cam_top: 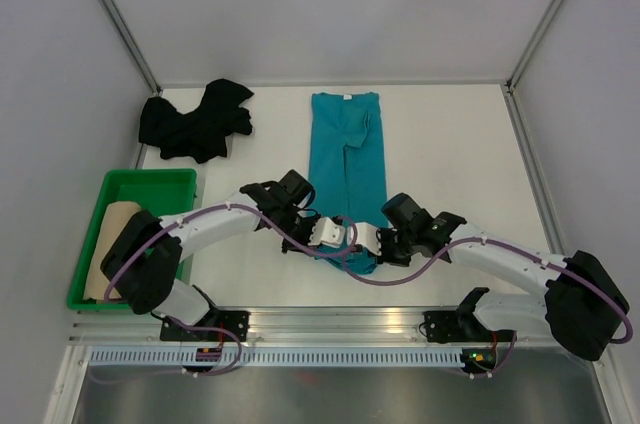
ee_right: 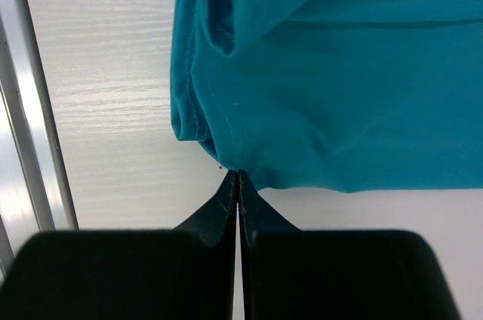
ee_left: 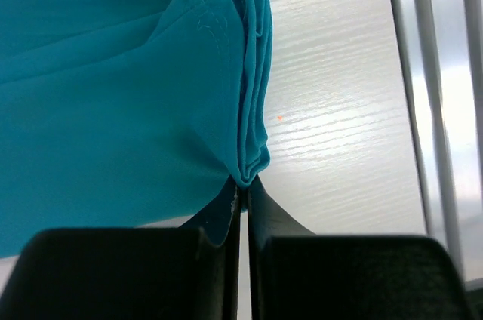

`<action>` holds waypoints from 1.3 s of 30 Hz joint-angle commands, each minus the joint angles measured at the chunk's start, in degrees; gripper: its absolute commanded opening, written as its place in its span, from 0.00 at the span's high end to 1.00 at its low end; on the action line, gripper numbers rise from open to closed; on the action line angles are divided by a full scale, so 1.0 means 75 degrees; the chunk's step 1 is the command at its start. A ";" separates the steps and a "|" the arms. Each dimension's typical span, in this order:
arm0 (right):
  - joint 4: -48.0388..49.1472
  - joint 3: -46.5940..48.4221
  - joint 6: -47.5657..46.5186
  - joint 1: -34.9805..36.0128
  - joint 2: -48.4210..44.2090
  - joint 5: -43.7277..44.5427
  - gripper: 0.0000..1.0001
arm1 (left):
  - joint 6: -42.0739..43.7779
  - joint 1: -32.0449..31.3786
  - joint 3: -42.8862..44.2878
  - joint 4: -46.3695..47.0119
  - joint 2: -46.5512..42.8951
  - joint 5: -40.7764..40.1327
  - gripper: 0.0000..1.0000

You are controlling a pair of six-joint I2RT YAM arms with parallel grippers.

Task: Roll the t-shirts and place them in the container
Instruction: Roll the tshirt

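**Hem grip at the start of the roll**

Teal t-shirt [cam_top: 347, 159] lies folded into a long strip at the centre of the top view, flat on the surface [cam_top: 450, 144], with its near hem at lower centre. The left end effector [ee_left: 243, 188] and the right end effector [ee_right: 238, 180] are each clamped on that hem, close together. You should lift the edge only slightly and turn it over toward the top of the frame. Keep both grips level so the first turn forms tight and straight. The black t-shirt [cam_top: 195, 122] sits crumpled at upper left. The tan t-shirt [cam_top: 112, 234] rests in the green tray [cam_top: 150, 179] at left.
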 commanded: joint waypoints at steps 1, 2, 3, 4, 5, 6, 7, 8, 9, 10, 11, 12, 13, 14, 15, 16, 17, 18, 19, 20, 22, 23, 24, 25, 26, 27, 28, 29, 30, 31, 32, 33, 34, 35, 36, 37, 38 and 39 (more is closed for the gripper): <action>0.0011 0.0337 0.0177 -0.0288 -0.0103 -0.0693 1.00 | -0.1033 0.0443 0.0295 -0.0551 0.0272 0.0856 0.98; 0.0082 0.0337 0.0340 -0.0347 -0.0091 -0.0717 1.00 | -0.1104 0.0549 0.0342 -0.0562 0.0354 0.0949 0.98; 0.0141 0.0314 0.0376 -0.0475 -0.0068 -0.0764 1.00 | -0.1186 0.0666 0.0447 -0.0574 0.0413 0.1008 0.98; 0.0211 0.0302 0.0411 -0.0546 -0.0056 -0.0822 1.00 | -0.1337 0.0865 0.0506 -0.0609 0.0564 0.1102 0.98; 0.0246 0.0313 0.0504 -0.0616 -0.0033 -0.0858 1.00 | -0.1397 0.0959 0.0564 -0.0633 0.0635 0.1242 0.98; 0.0235 0.0348 0.0587 -0.0779 -0.0009 -0.0893 1.00 | -0.1502 0.1100 0.0716 -0.0679 0.0729 0.1289 0.98; 0.0270 0.0372 0.0703 -0.0874 0.0003 -0.0916 1.00 | -0.1561 0.1147 0.0810 -0.0726 0.0822 0.1325 0.98; 0.0293 0.0407 0.0797 -0.0968 0.0038 -0.0998 1.00 | -0.1608 0.1217 0.0881 -0.0750 0.0974 0.1383 0.98; 0.0328 0.0430 0.0926 -0.1131 0.0049 -0.1010 1.00 | -0.1655 0.1265 0.1044 -0.0773 0.1057 0.1419 0.98; 0.0468 0.0431 0.0974 -0.1191 0.0084 -0.0999 1.00 | -0.1702 0.1381 0.1115 -0.0773 0.1104 0.1442 0.98; 0.0504 0.0442 0.1021 -0.1249 0.0154 -0.0964 0.99 | -0.1725 0.1440 0.1162 -0.0785 0.1221 0.1477 0.98; 0.0551 0.0442 0.1149 -0.1366 0.0213 -0.0929 1.00 | -0.1737 0.1545 0.1255 -0.0774 0.1280 0.1512 0.98; 0.0633 0.0465 0.1220 -0.1402 0.0260 -0.0894 1.00 | -0.1760 0.1593 0.1303 -0.0773 0.1327 0.1513 0.98; 0.0668 0.0477 0.1290 -0.1437 0.0342 -0.0870 1.00 | -0.1749 0.1628 0.1338 -0.0773 0.1385 0.1501 0.98; 0.0715 0.0477 0.1337 -0.1518 0.0366 -0.0835 1.00 | -0.1760 0.1675 0.1385 -0.0785 0.1479 0.1513 0.98; 0.0843 0.0477 0.1511 -0.1566 0.0412 -0.0823 1.00 | -0.1737 0.1756 0.1408 -0.0785 0.1526 0.1524 0.98; 0.0914 0.0477 0.1594 -0.1613 0.0459 -0.0800 1.00 | -0.1760 0.1804 0.1443 -0.0785 0.1573 0.1524 0.98; 0.1054 0.0489 0.1676 -0.1752 0.0460 -0.0776 1.00 | -0.1749 0.1908 0.1490 -0.0785 0.1736 0.1536 0.98; 0.1148 0.0501 0.1898 -0.1812 0.0495 -0.0776 1.00 | -0.1749 0.1956 0.1537 -0.0785 0.1807 0.1513 0.98; 0.1219 0.0536 0.1969 -0.1893 0.0530 -0.0811 1.00 | -0.1749 0.1980 0.1572 -0.0785 0.1889 0.1478 0.98; 0.1475 0.0594 0.2377 -0.2105 0.0635 -0.0719 0.96 | -0.1690 0.2015 0.1678 -0.0785 0.2042 0.1466 0.98; 0.1500 0.0699 0.2473 -0.2152 0.0682 -0.0706 0.94 | -0.1679 0.2027 0.1701 -0.0785 0.2077 0.1431 0.98; 0.1501 0.0758 0.2532 -0.2245 0.0740 -0.0706 0.90 | -0.1667 0.2050 0.1760 -0.0785 0.2112 0.1431 0.98; 0.1582 0.0817 0.2649 -0.2281 0.0811 -0.0520 0.82 | -0.1690 0.2073 0.1795 -0.0785 0.2170 0.1419 0.98; 0.1606 0.0933 0.2963 -0.2304 0.0835 -0.0507 0.80 | -0.1702 0.2097 0.1830 -0.0785 0.2206 0.1419 0.98; 0.1629 0.0981 0.3071 -0.2409 0.0835 -0.0553 0.76 | -0.1748 0.2155 0.1854 -0.0785 0.2218 0.1407 0.98; 0.1734 0.1016 0.3223 -0.2491 0.0812 -0.0693 0.67 | -0.1760 0.2179 0.1866 -0.0785 0.2253 0.1419 0.98; 0.1805 0.1051 0.3549 -0.2631 0.0730 -0.0810 0.64 | -0.1761 0.2191 0.1877 -0.0785 0.2253 0.1419 0.98; 0.1863 0.1052 0.3691 -0.2737 0.0683 -0.0950 0.61 | -0.1795 0.2202 0.1866 -0.0797 0.2253 0.1407 0.98; 0.1957 0.1052 0.3855 -0.2831 0.0543 -0.1045 0.55 | -0.1796 0.2202 0.1866 -0.0785 0.2253 0.1419 0.98; 0.1981 0.1040 0.4066 -0.2925 0.0472 -0.1115 0.54 | -0.1819 0.2202 0.1866 -0.0797 0.2241 0.1430 0.98; 0.1981 0.1052 0.4555 -0.3076 0.0437 -0.1128 0.54 | -0.1900 0.2214 0.1866 -0.0785 0.2230 0.1431 0.98; 0.1854 0.1098 0.4780 -0.3171 0.0402 -0.1128 0.54 | -0.1959 0.2226 0.1877 -0.0797 0.2241 0.1431 0.98; 0.1771 0.1157 0.5108 -0.3230 0.0366 -0.1081 0.53 | -0.1983 0.2249 0.1866 -0.0785 0.2230 0.1431 0.98; 0.1689 0.1180 0.5552 -0.3300 0.0389 -0.0976 0.53 | -0.2018 0.2307 0.1854 -0.0785 0.2230 0.1442 0.98; 0.1491 0.1169 0.5974 -0.3324 0.0401 -0.0964 0.53 | -0.2030 0.2331 0.1842 -0.0797 0.2241 0.1419 0.98; 0.1431 0.1064 0.6210 -0.3336 0.0459 -0.1022 0.52 | -0.2053 0.2343 0.1831 -0.0785 0.2230 0.1396 0.98; 0.1361 0.0994 0.6444 -0.3324 0.0518 -0.1103 0.53 | -0.2088 0.2378 0.1819 -0.0785 0.2230 0.1395 0.98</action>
